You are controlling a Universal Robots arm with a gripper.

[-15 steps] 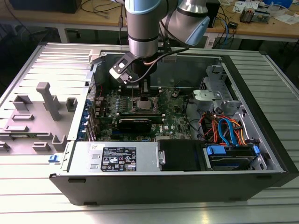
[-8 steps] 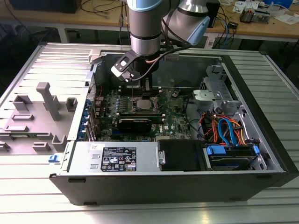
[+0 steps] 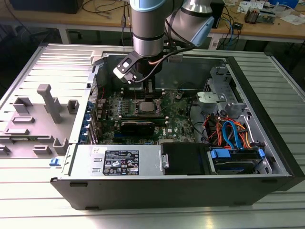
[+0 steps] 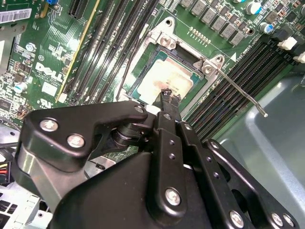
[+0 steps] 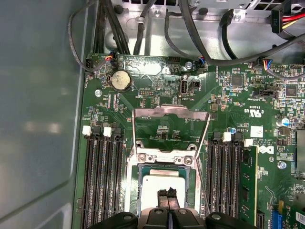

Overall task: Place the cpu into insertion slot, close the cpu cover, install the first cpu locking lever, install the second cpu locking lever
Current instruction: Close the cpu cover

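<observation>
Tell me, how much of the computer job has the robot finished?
Done: the cpu already sits in the insertion slot. In hand: the end effector hangs right over the chip, fingers together. Left: the cpu cover stands flipped open, and a locking lever sticks out unlatched beside the socket, so closing the cover and fastening both levers are not yet done.

The scene holds one open computer case (image 3: 157,191), one green motherboard (image 5: 228,109), one grey power supply box (image 3: 119,162) and one robot arm (image 3: 147,28) with one gripper (image 5: 167,193). On the board are one square socket (image 4: 162,38), one silver chip (image 4: 164,76), one hinged metal frame (image 5: 171,111), two thin wire levers (image 4: 238,89) and one round coin battery (image 5: 120,80).
</observation>
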